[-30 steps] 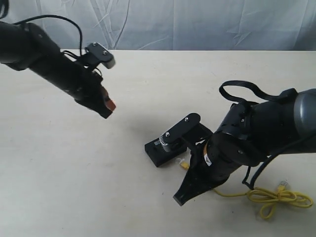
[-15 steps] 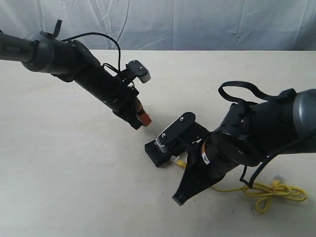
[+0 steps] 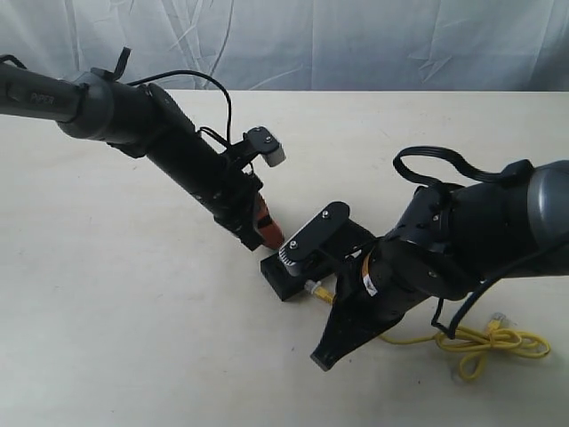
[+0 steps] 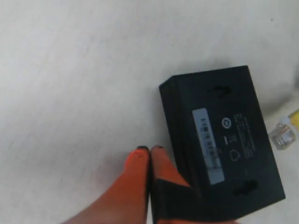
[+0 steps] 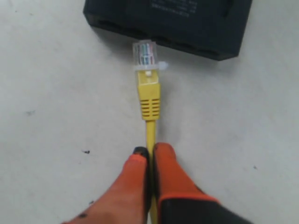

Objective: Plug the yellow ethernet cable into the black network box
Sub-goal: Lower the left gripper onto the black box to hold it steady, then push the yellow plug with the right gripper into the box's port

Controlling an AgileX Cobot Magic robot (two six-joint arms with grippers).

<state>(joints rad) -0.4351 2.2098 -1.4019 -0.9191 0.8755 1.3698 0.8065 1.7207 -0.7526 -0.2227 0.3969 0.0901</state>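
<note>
The small flat black plastic network box is seen lying on the pale tabletop, label side up, between the two arms. The left gripper is set right beside one long side of it, near a corner, its orange-tipped fingers pressed together with nothing held between them. On the opposite side, the thin bright-yellow ethernet cable is pinched a little behind its ribbed boot by the right gripper, fingers clamped tight on it. The clear plastic plug is pointed at the box's port face and its tip is right at the edge; whether it has entered a socket cannot be told. In the exterior view much of the box is hidden by the right arm's wrist camera bracket. The rest of the cable is trailed under the right arm to a loose looped bundle, laid on the table well apart from the box. A wrinkled white cloth backdrop is hung behind the table.
</note>
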